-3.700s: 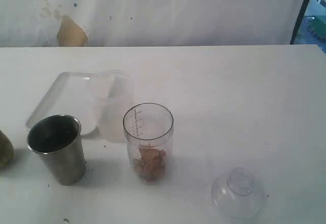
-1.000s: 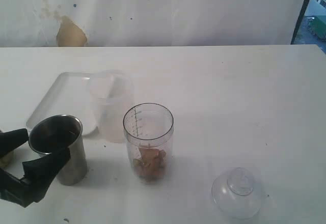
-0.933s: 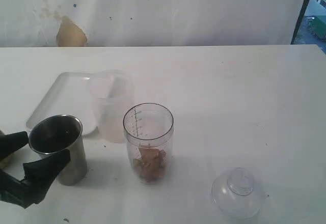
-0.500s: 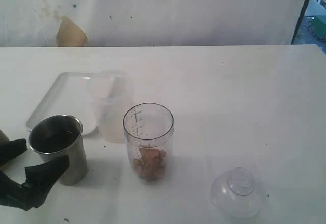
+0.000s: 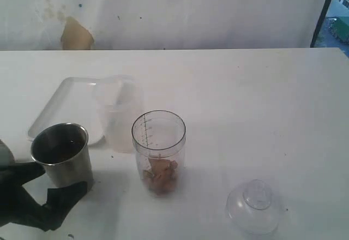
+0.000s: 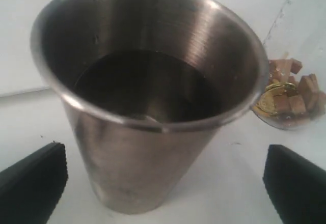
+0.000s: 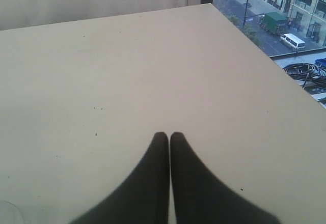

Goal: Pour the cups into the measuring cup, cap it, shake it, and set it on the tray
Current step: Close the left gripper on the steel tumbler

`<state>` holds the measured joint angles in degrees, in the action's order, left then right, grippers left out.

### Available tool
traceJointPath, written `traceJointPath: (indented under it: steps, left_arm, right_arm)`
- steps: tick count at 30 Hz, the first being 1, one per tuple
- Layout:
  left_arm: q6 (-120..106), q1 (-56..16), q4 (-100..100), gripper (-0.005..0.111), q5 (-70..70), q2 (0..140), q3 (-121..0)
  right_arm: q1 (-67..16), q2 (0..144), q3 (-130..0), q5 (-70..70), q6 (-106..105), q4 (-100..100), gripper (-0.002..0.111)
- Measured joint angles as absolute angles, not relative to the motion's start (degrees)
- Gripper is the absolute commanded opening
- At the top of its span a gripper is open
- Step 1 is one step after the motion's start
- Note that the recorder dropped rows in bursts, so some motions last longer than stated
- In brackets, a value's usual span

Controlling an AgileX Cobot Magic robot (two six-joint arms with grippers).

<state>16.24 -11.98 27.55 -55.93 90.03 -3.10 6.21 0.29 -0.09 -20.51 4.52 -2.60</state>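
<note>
The steel tumbler [image 5: 61, 155] stands upright at the front left with dark liquid inside, and fills the left wrist view [image 6: 147, 96]. My left gripper [image 5: 50, 183] is open just in front of it. Its two black fingers [image 6: 33, 183] are spread wider than the tumbler and do not touch it. The clear measuring cup [image 5: 158, 151] stands to the tumbler's right with brown chunks [image 6: 288, 94] at its bottom. The dome cap [image 5: 255, 206] lies at the front right. Behind the tumbler lies the white tray [image 5: 68, 106]. The brown cup is hidden at the left edge. My right gripper [image 7: 169, 135] is shut and empty over bare table.
A frosted translucent tub [image 5: 119, 112] stands beside the tray's right end, just behind the measuring cup. The table's right edge [image 7: 265, 61] runs beside the right gripper, with a street below it. A white wall backs the table.
My left gripper has slid toward the table's front and a little right beside the tumbler. The tumbler, measuring cup and cap have stayed in place.
</note>
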Motion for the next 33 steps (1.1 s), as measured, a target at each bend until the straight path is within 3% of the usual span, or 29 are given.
traceJointPath:
  steps: [9, 33]
  left_arm:
    - [6.3, -12.0, 27.7, 0.105, -64.9, 99.2, -6.9]
    - [-1.0, -12.0, 23.2, 0.105, -68.6, 110.1, -14.0]
  right_arm:
    - [6.2, 0.3, -0.1, -20.5, 4.5, -2.6, 0.001]
    - [6.2, 0.3, -0.1, -20.5, 4.5, -2.6, 0.001]
